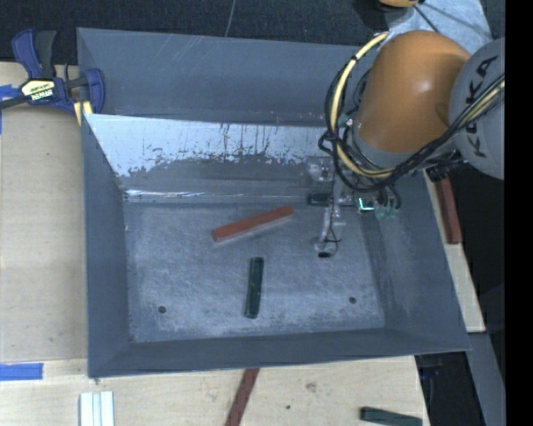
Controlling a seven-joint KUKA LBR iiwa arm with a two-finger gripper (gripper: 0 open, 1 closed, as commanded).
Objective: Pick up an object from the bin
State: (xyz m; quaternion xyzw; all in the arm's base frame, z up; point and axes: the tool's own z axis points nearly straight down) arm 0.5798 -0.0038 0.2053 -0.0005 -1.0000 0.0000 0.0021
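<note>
Approach step: the gripper (327, 240) is low in the bin (249, 60) and, as far as I can judge, has picked nothing yet.

It hangs at the right of the bin floor, near the right end of a slanting reddish-brown stick (253, 224). A dark green bar (253, 287) lies further left, towards the front. Whether the gripper is released or clenched I cannot tell. Next, I'd say, it must shift left over the stick and go down.

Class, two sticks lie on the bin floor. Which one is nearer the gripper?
The reddish-brown stick: its end toward the arm lies close to the gripper, while the dark stick lies lower in the view, farther off.
</note>
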